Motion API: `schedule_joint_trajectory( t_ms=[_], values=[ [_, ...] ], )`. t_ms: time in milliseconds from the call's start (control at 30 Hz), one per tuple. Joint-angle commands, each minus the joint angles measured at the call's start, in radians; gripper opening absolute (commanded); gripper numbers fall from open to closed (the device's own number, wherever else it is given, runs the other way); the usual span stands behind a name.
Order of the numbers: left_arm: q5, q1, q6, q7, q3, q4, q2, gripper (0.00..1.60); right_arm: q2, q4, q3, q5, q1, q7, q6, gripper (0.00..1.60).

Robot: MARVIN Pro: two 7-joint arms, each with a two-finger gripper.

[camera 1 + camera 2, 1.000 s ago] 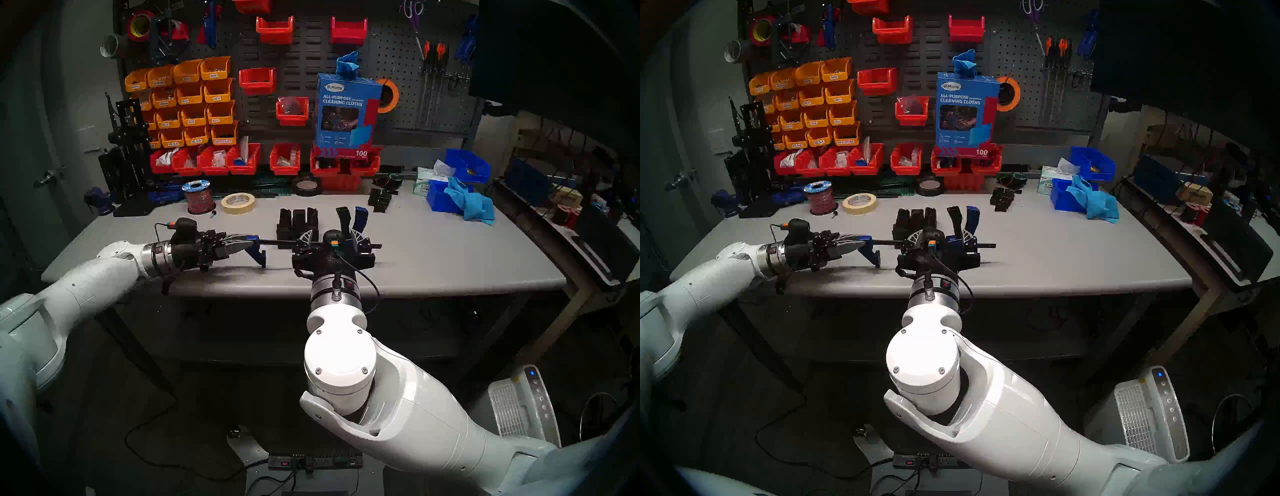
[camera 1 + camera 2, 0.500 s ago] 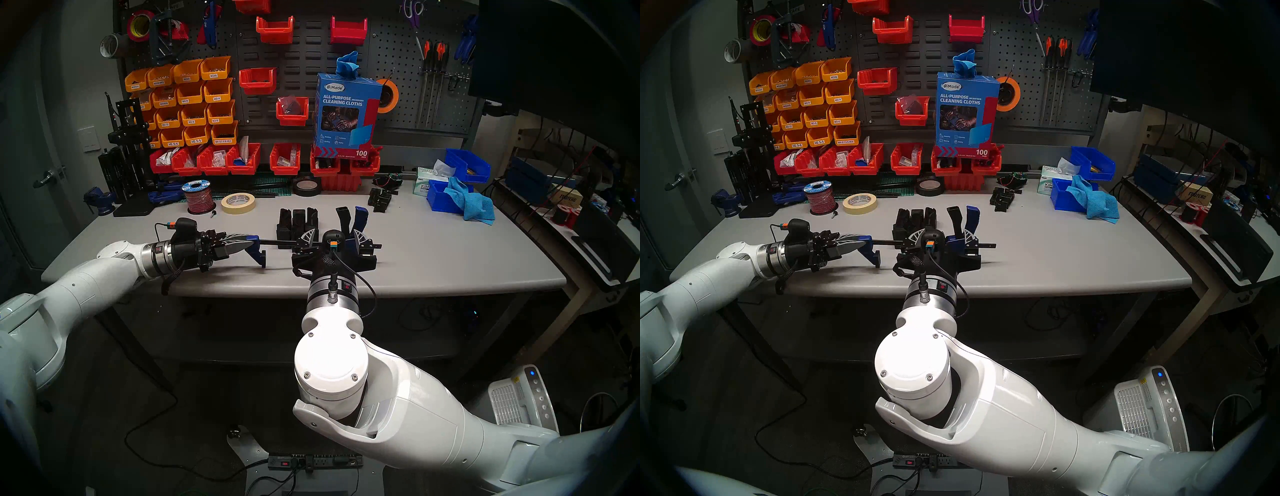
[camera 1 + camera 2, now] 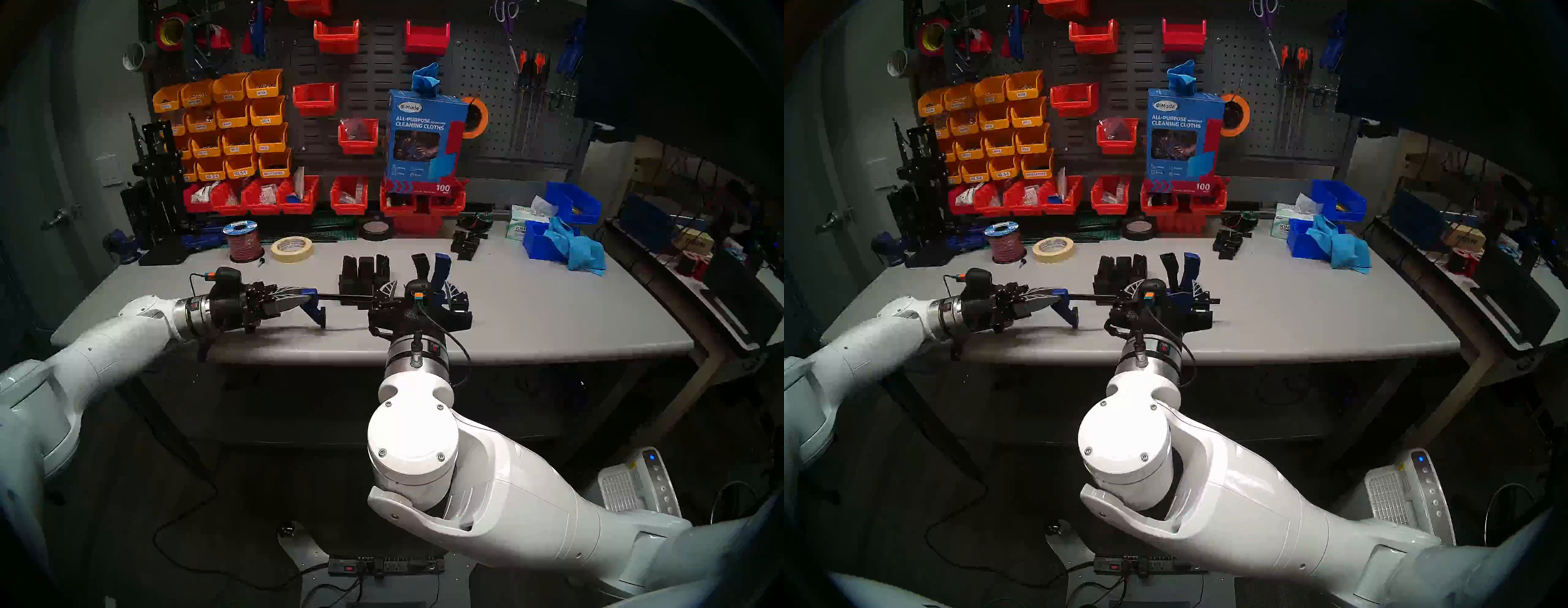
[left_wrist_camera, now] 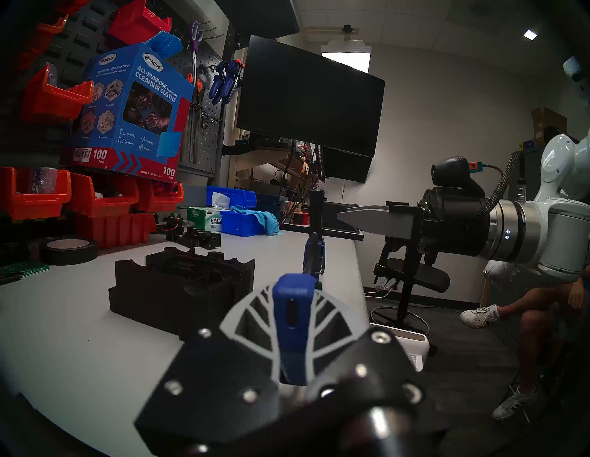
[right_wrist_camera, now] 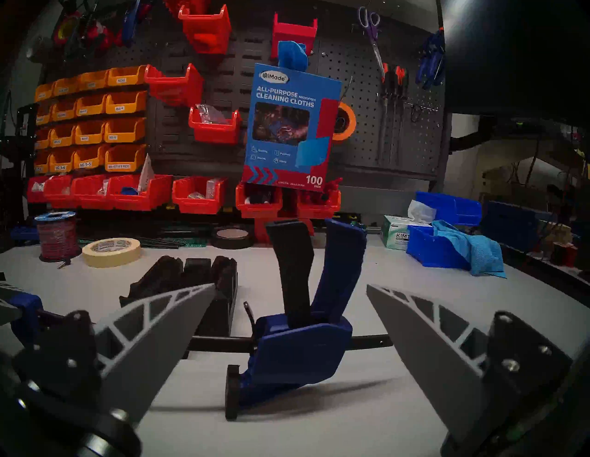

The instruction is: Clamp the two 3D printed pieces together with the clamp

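The blue clamp (image 3: 339,296) lies across the table with its black bar running left to right. My left gripper (image 3: 307,297) is shut on the blue jaw at the bar's left end (image 4: 292,306). The clamp's blue sliding body (image 5: 303,348) rests tilted on the table, its black trigger and blue handle pointing up. My right gripper (image 5: 290,286) stands open, one finger on each side of that body and touching nothing. The two 3D printed pieces (image 3: 365,271) (image 5: 191,271) stand side by side just behind the bar, left of the handle.
At the back left are a masking tape roll (image 3: 292,249) and a red wire spool (image 3: 242,242). A black tape roll (image 3: 375,229) and a heap of small black parts (image 3: 466,244) are further right. At the far right is a blue bin with a cloth (image 3: 564,246).
My right arm has shifted a little to the right, and its open fingers now straddle the clamp's handle body. The left gripper, clamp and black pieces have not moved.
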State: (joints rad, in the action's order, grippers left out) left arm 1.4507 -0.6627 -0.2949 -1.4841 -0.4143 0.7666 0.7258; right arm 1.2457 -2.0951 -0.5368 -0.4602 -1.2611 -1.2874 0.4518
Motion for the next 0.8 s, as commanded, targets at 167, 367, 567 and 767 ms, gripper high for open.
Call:
schedule_joint_trajectory(
  t_ms=[167,367,567,767],
  values=[
    [0.013,0.018,0.001,0.001,-0.006,-0.002,0.0,0.0,-0.02,0.033,-0.058,-0.045,0.074,0.097,-0.005,1.6],
    [0.014,0.018,0.001,0.001,-0.005,-0.002,0.0,0.0,-0.001,0.061,-0.053,-0.054,0.088,0.118,-0.011,1.6],
    [0.014,0.018,0.001,0.001,-0.004,-0.002,0.0,0.0,0.013,0.085,-0.044,-0.058,0.098,0.132,-0.02,1.6],
    [0.015,0.018,0.001,0.001,-0.004,-0.003,0.0,0.0,0.021,0.096,-0.042,-0.054,0.101,0.134,-0.027,1.6]
  ],
)
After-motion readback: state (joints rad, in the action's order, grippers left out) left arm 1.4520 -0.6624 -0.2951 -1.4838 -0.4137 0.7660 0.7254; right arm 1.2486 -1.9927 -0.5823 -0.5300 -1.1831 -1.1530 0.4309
